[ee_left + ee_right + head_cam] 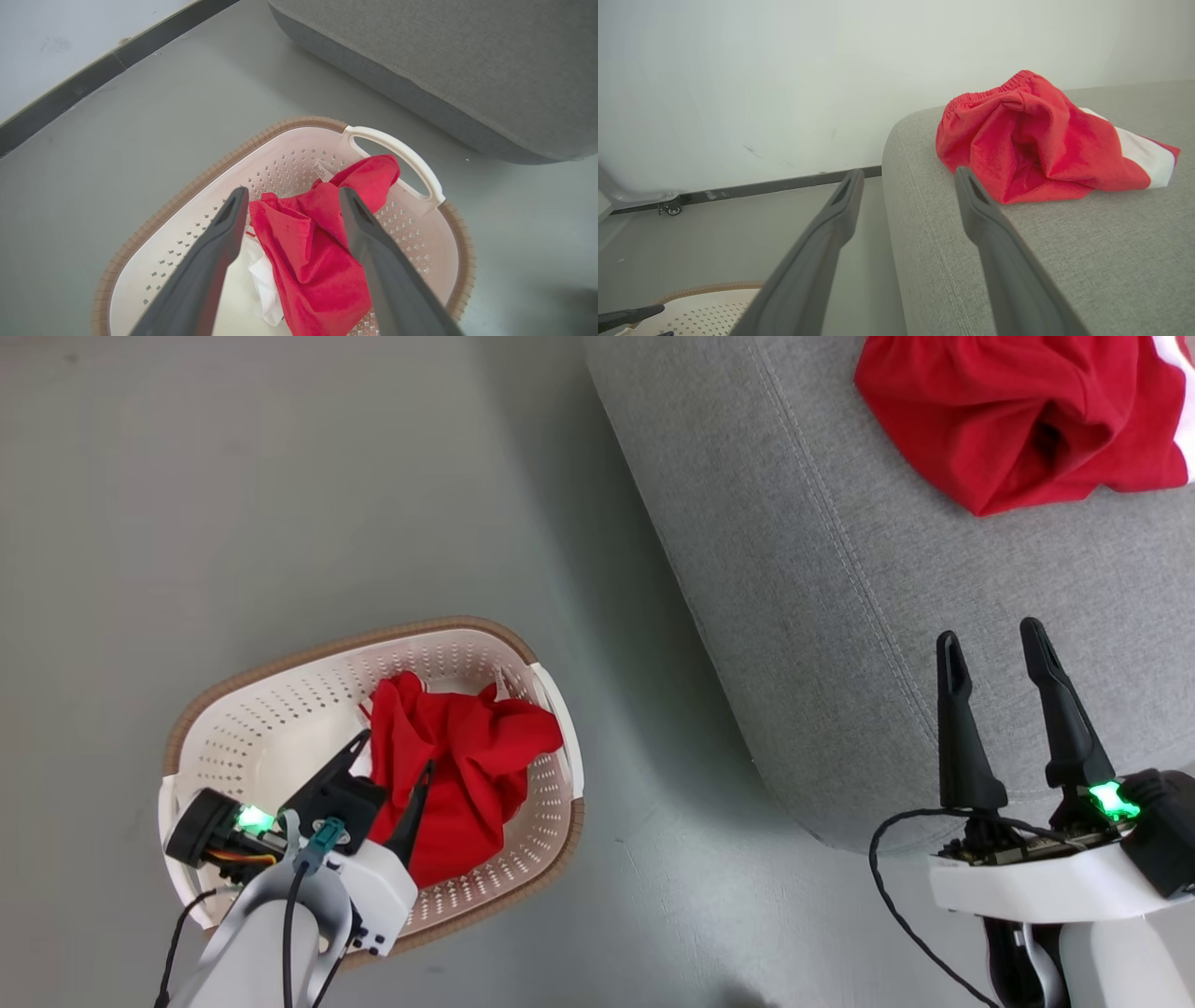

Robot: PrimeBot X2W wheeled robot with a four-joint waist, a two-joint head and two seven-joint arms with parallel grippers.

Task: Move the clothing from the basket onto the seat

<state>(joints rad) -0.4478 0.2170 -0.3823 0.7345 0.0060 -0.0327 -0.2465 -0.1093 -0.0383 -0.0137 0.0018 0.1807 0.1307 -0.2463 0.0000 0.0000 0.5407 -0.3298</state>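
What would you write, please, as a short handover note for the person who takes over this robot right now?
Left gripper: open, empty, fingers pointing into the basket at the red garment there; contact unclear.
Right gripper: open, empty, over the sofa, near its edge.
Done: one red garment with white trim lies on the sofa.
Left: grasp the basket garment, carry it to the sofa.

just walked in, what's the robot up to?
It's moving laundry from basket to sofa. One red garment with a white stripe lies on the sofa. The left gripper is open over the basket, fingers either side of a second red garment, not closed on it. The right gripper hovers open over the sofa's edge.
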